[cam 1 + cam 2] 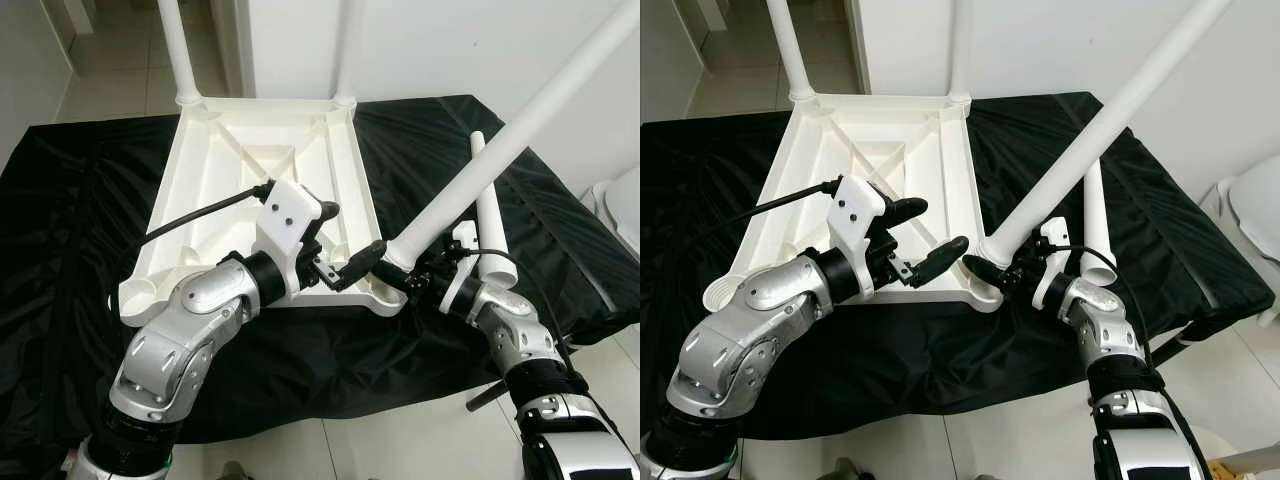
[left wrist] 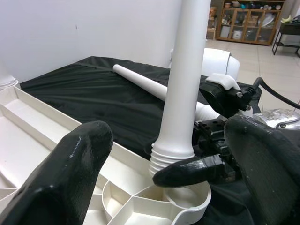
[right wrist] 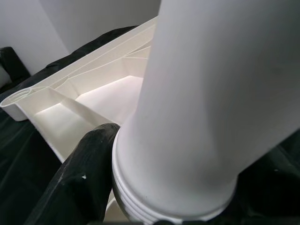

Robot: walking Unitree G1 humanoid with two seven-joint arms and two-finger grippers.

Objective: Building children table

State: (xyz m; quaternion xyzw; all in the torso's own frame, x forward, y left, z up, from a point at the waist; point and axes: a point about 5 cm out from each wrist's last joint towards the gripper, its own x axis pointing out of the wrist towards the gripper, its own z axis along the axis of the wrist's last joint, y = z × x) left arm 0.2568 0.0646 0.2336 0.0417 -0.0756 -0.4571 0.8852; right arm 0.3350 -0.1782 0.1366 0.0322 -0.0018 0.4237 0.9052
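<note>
A white children's tabletop (image 1: 230,150) lies upside down on a black cloth. My right gripper (image 1: 400,270) is shut on the threaded end of a long white leg (image 1: 480,165). That leg leans up to the right, with its end at the near right corner socket (image 2: 187,199). One black finger (image 3: 84,173) presses against the leg (image 3: 211,93) just above the threads. My left gripper (image 1: 352,232) hovers open over the same corner, its fingers (image 2: 70,168) spread just short of the leg (image 2: 183,79) without touching it. Another loose leg (image 1: 490,215) lies on the cloth to the right.
Two legs (image 1: 178,50) (image 1: 345,50) stand upright in the tabletop's far corners. The black cloth (image 1: 80,200) covers the whole work surface and hangs over its near edge. A white rounded object (image 1: 620,205) stands off the right side. A white wall is behind, and tiled floor lies below.
</note>
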